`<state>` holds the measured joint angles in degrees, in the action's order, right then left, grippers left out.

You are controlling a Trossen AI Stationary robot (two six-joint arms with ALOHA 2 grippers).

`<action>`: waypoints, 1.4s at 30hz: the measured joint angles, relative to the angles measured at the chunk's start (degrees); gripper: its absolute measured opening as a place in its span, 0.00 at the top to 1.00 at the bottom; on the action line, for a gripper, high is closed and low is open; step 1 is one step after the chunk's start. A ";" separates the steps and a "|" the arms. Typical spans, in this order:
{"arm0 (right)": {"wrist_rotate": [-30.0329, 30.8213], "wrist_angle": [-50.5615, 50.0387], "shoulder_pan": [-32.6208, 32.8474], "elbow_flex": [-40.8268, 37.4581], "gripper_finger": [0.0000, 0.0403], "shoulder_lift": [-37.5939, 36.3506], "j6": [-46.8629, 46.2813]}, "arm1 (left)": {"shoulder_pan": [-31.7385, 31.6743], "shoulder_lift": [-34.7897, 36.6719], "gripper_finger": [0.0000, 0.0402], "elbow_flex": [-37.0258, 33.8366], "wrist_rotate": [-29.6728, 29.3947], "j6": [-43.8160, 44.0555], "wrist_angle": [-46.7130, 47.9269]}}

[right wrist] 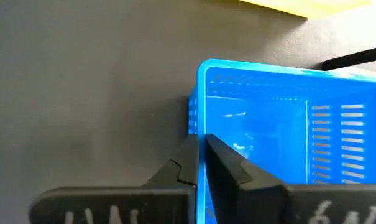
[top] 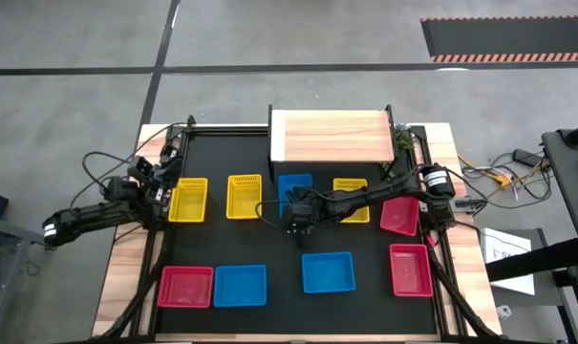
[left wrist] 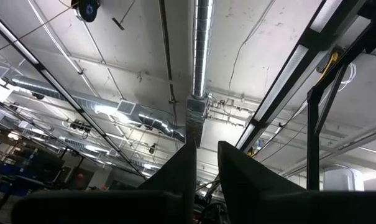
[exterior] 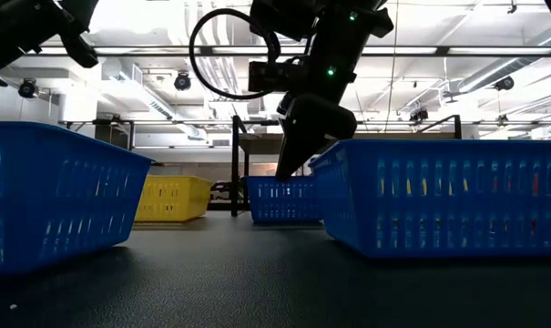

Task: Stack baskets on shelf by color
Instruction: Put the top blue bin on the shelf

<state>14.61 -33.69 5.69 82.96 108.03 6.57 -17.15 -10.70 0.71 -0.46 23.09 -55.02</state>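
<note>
A light wood shelf (top: 331, 136) stands at the far middle of the black mat (top: 279, 244). Several red, yellow and blue baskets lie spread on the mat. My right gripper (top: 299, 227) reaches in from the right and is shut on the near wall of the blue basket (top: 290, 187) in front of the shelf. It also shows in the low view (exterior: 289, 169). That basket (exterior: 282, 200) stands on the mat. My left gripper (top: 162, 172) waits at the far left, pointing up at the ceiling (left wrist: 206, 152), slightly open and empty. My right gripper has the blue basket's wall (right wrist: 200, 124) at its top rim between its two fingers, one finger (right wrist: 186, 160) outside the basket and one (right wrist: 228, 167) inside. The fingers come from above, pointing down. The basket's bottom stays on the mat.
Two yellow baskets (top: 188, 199) (top: 244, 196) lie left of the held one, a yellow (top: 351, 199) and a red (top: 399, 215) to its right. Red (top: 185, 286), blue (top: 240, 285), blue (top: 328, 271) and red (top: 411, 269) baskets line the near side.
</note>
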 joint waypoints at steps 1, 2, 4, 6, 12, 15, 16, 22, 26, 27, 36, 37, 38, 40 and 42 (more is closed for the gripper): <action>0.00 -0.02 0.00 0.00 0.98 0.00 0.08 | 0.01 0.00 0.88 0.00 -0.01 -0.01 0.00; 0.00 -0.18 0.00 0.06 0.98 0.00 0.08 | -0.01 0.00 0.88 0.00 -0.01 0.00 -0.04; -0.02 -0.48 0.00 0.48 0.98 0.00 0.05 | 0.00 0.00 0.88 0.00 0.00 0.00 -0.02; -0.02 -1.02 0.03 1.11 0.98 0.00 0.07 | -0.01 0.00 0.88 0.00 0.01 0.00 -0.02; -0.03 -4.16 1.26 4.06 0.98 -0.02 0.07 | 0.01 0.00 0.88 0.00 0.01 0.00 -0.02; -0.03 -6.70 2.70 5.11 0.98 -0.74 0.58 | 0.00 0.00 0.88 0.00 0.01 0.02 -0.04; -0.03 -7.79 3.33 5.40 0.98 -1.28 0.83 | -0.01 0.00 0.88 0.00 0.01 0.04 -0.04; -0.22 -12.94 6.68 7.04 0.98 -6.99 0.94 | 0.00 -0.02 0.88 0.00 0.03 0.06 -0.04; -0.04 -13.15 8.04 7.04 0.98 -12.42 1.00 | -0.01 0.00 0.88 0.00 0.03 0.07 -0.04; -0.04 -13.13 8.29 7.04 0.98 -13.66 1.16 | 0.00 0.00 0.88 0.00 0.03 0.05 -0.06; 1.68 -9.96 10.94 7.05 0.98 -22.74 3.61 | -0.01 -0.02 0.88 -0.02 0.03 0.07 -0.07; 2.90 -10.01 11.32 7.06 0.98 -23.22 4.13 | 0.00 -0.02 0.88 -0.02 0.03 0.07 -0.08; 4.40 -10.07 11.64 7.06 0.98 -23.56 4.97 | -0.01 -0.02 0.88 -0.02 0.02 0.07 -0.09; 8.82 -9.79 12.18 7.06 0.98 -24.12 6.61 | 0.01 -0.02 0.88 -0.02 0.03 0.09 -0.09; 14.17 -9.10 12.58 7.06 0.98 -24.32 8.29 | -0.01 -0.02 0.88 0.00 0.03 0.11 -0.09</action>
<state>28.78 -42.79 18.28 90.02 83.71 14.86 -17.17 -10.72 0.71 -0.43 23.20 -55.11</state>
